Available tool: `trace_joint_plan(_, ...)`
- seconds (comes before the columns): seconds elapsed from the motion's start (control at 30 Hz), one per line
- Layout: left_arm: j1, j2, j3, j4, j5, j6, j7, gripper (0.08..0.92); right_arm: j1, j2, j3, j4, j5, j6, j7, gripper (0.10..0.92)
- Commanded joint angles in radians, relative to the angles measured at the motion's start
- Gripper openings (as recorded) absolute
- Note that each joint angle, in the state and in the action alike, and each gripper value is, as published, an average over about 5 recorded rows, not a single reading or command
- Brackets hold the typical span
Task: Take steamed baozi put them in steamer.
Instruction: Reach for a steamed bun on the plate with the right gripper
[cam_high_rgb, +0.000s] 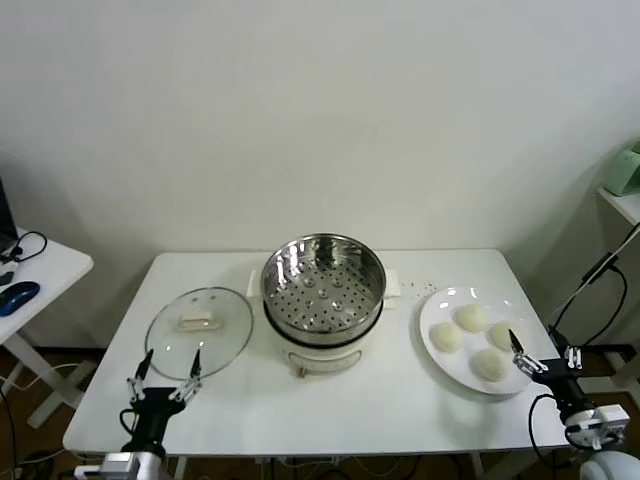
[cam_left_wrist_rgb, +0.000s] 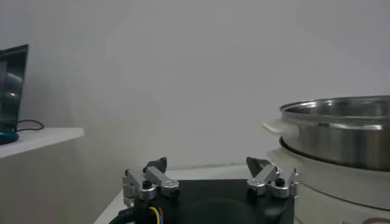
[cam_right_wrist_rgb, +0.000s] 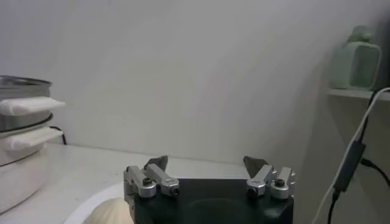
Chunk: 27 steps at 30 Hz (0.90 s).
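Observation:
The steamer (cam_high_rgb: 322, 285), a shiny perforated steel basket on a cream pot base, stands mid-table with nothing in it. Several steamed baozi (cam_high_rgb: 472, 318) lie on a white plate (cam_high_rgb: 437, 303) to its right. My right gripper (cam_high_rgb: 543, 348) hovers open at the plate's near right edge, close to the nearest baozi (cam_high_rgb: 490, 365). In the right wrist view the right gripper (cam_right_wrist_rgb: 206, 161) holds nothing, with one baozi (cam_right_wrist_rgb: 109, 213) just below it and the steamer (cam_right_wrist_rgb: 18, 122) off to the side. My left gripper (cam_high_rgb: 171, 360) stands open near the table's front left; in its wrist view the left gripper (cam_left_wrist_rgb: 209, 163) is empty beside the steamer (cam_left_wrist_rgb: 341, 131).
A round glass lid (cam_high_rgb: 199, 325) lies flat left of the steamer, just beyond the left gripper. A side table with a blue mouse (cam_high_rgb: 20, 295) stands at far left. A shelf with a green object (cam_high_rgb: 625, 170) and hanging cables (cam_high_rgb: 590, 285) are at the right.

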Motion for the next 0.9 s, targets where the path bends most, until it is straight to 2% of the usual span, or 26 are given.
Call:
trace_joint_plan(0.03,-0.002,0.01,0.006,0.003,0.01,0.008,0.007,0.823,0.034,-0.012,0.005,0.0,-0.05,-0.013,-0.009,0.823)
trace_joint_plan(0.23,-0.018,0.017,0.017,0.008,0.024,0.02,0.016,0.823,0.184,-0.18,-0.06,-0.008,-0.139,-0.197,-0.114,0.823)
trace_joint_plan(0.47,-0.012,0.015,0.01,-0.016,-0.032,0.014,0.057,0.823,0.445,-0.464,-0.287,-0.139,-0.189,-0.306,-0.337,0.823)
trace_joint_plan(0.7,0.0,-0.006,0.016,-0.022,-0.024,0.007,0.056,0.823,0.893,-0.629,-0.757,-0.283,-0.266,-0.331,-0.623,0.823)
trace_joint_plan(0.9,0.003,0.001,0.004,-0.039,-0.047,0.02,0.058,0.823,1.387,-0.629,-1.285,-0.413,-0.344,-0.27,-0.811,0.823)
